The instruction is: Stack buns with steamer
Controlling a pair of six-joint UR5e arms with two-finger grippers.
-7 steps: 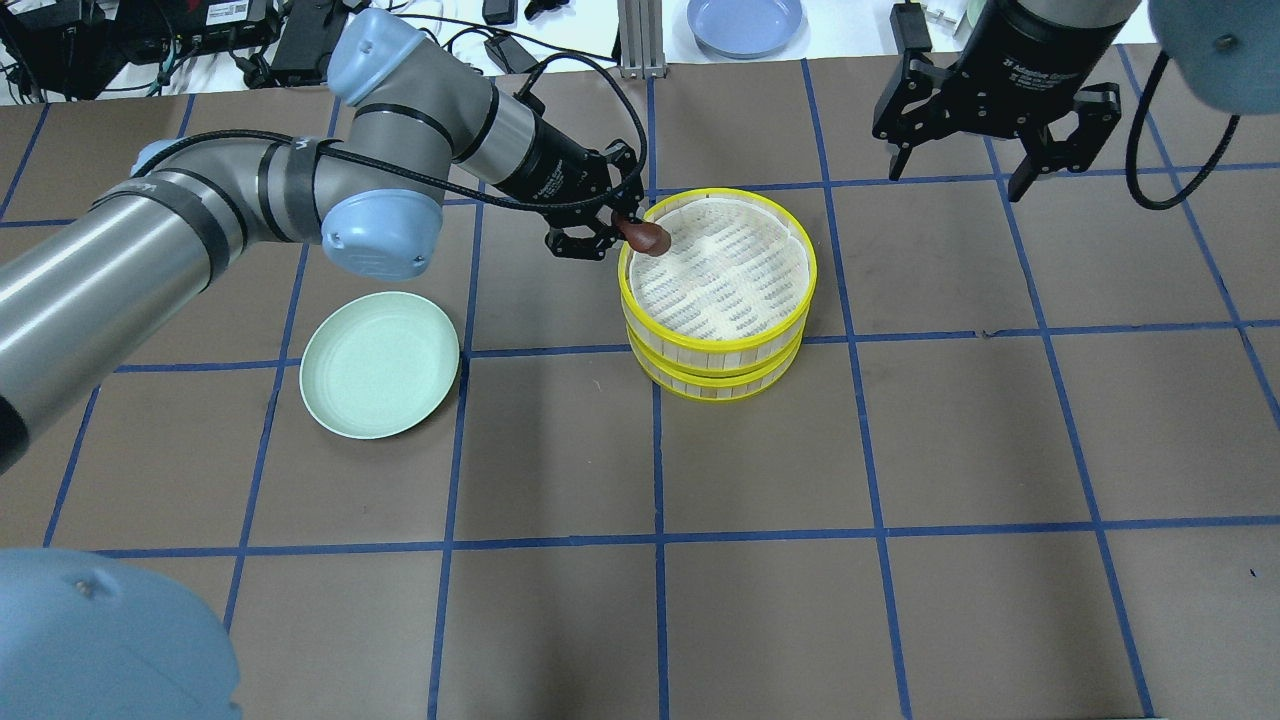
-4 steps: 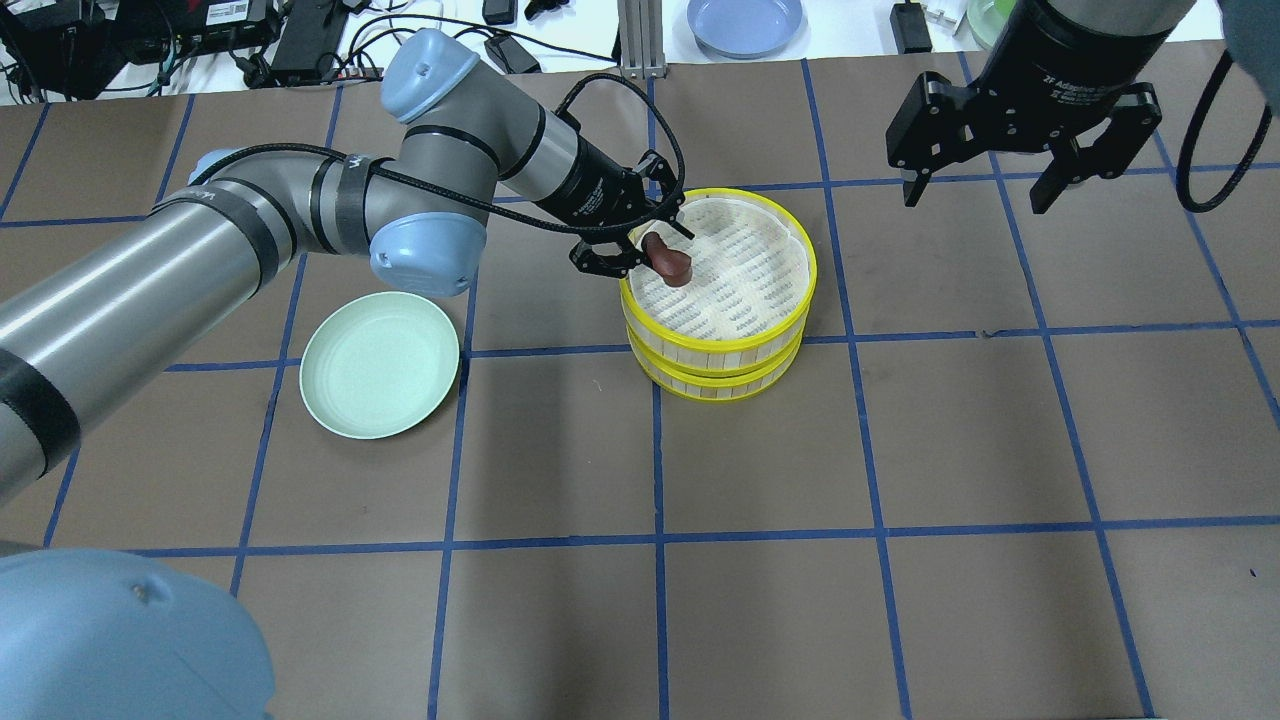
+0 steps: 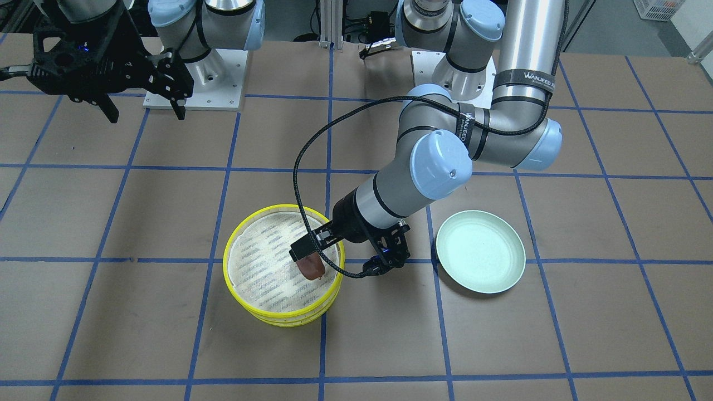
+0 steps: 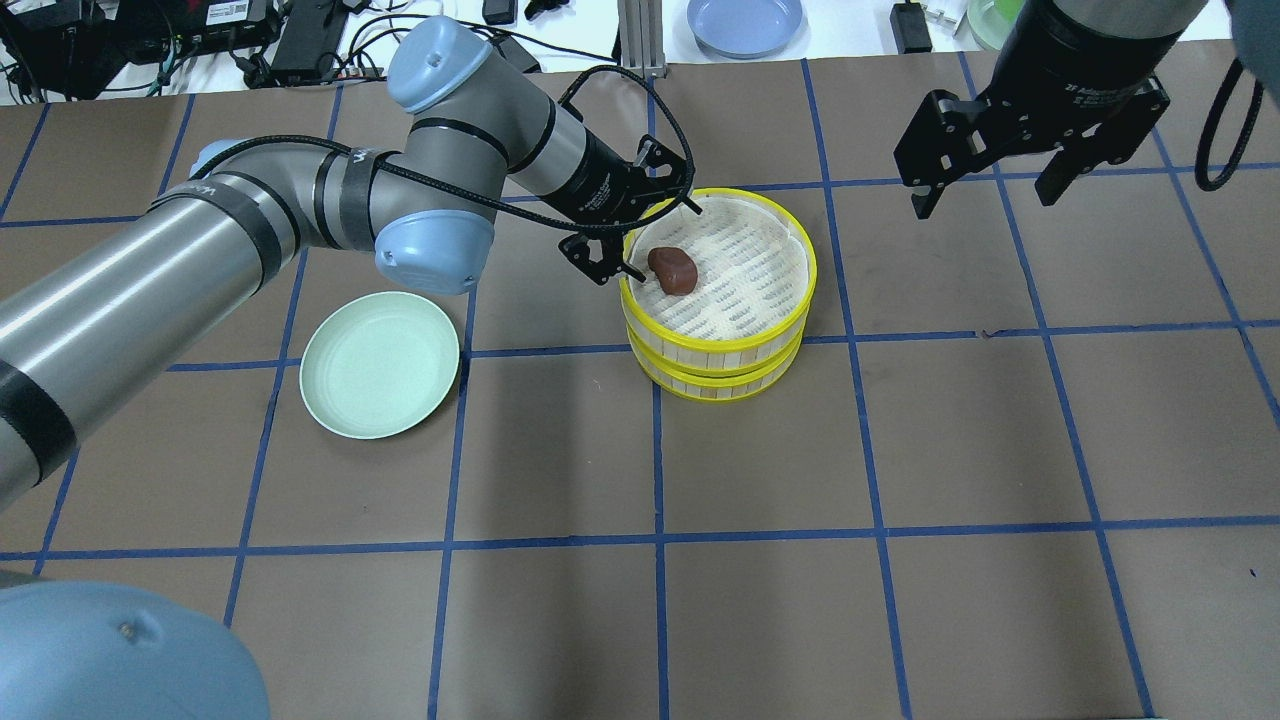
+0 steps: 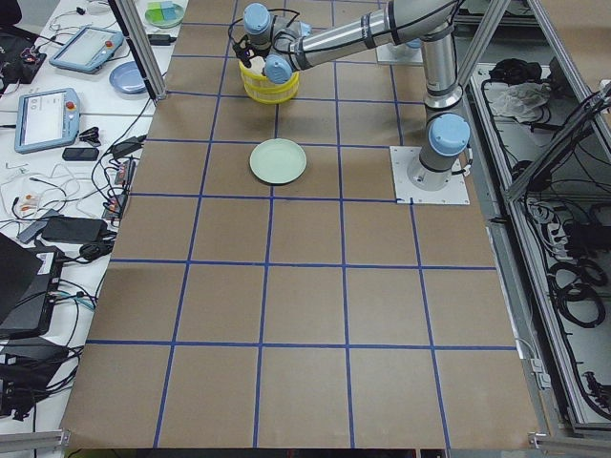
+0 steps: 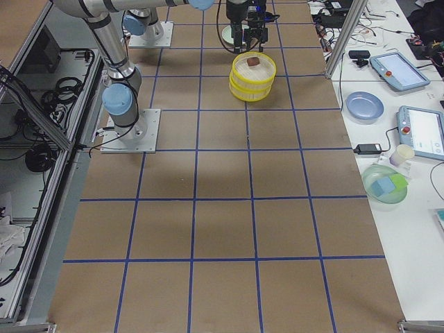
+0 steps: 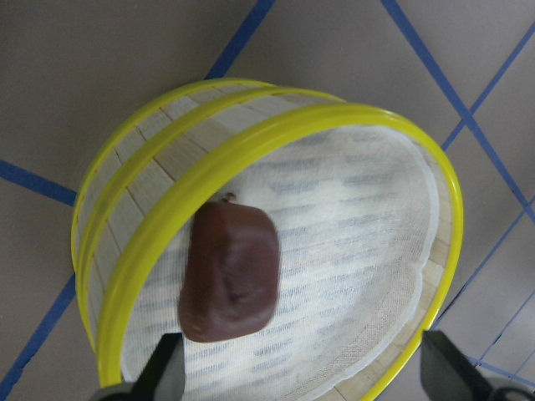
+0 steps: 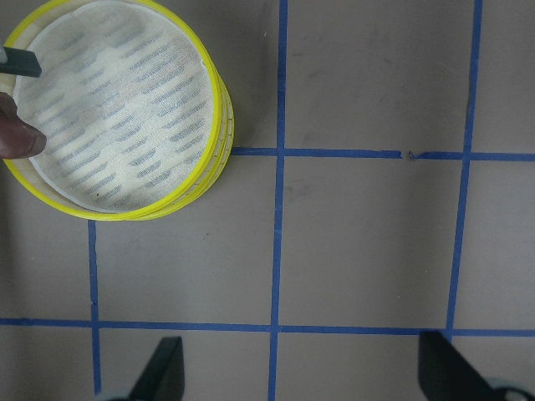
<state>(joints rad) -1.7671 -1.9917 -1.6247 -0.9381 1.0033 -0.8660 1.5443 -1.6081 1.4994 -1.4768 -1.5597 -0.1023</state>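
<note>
A brown worktop (image 4: 900,440) ruled into squares by blue tape carries the steamer (image 4: 716,352): two round trays with bright yellow rims and pale slatted walls, one stacked squarely on the other. The top tray is lined with white cloth marked by grey dashes. Above that cloth, close to the rim on the robot's left side, falls the dark bun (image 4: 673,270), a glossy reddish-brown lump, rounded and slightly oblong. The left end effector (image 4: 665,242) hangs tilted over that rim with its fingers spread wide, not gripping the bun. The right end effector (image 4: 985,195) is likewise spread wide, holding nothing, well apart from the steamer. A pale-green plate (image 4: 380,363) sits to the robot's left of the stack
</note>
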